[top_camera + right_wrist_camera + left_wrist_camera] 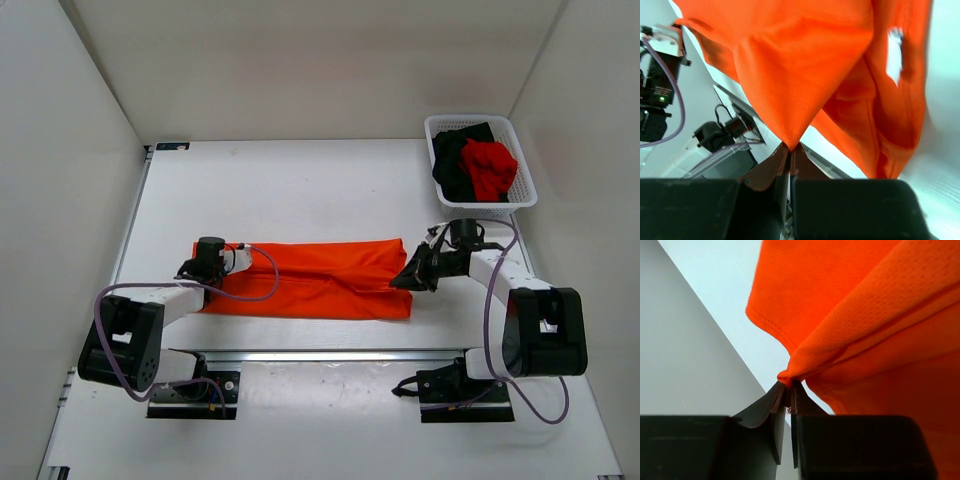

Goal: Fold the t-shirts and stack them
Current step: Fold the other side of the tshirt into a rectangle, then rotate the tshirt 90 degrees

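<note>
The bright orange t-shirt lies stretched as a long folded band across the table between both arms. My left gripper is shut on its left end; in the left wrist view the cloth rises from a pinched corner between the fingertips. My right gripper is shut on the right end, and the right wrist view has the fabric hanging in a point from my jaws. The black t-shirt and the red t-shirt lie crumpled in the basket.
A white mesh basket stands at the back right corner of the table. White walls close in on three sides. A metal rail runs along the near edge between the arm bases.
</note>
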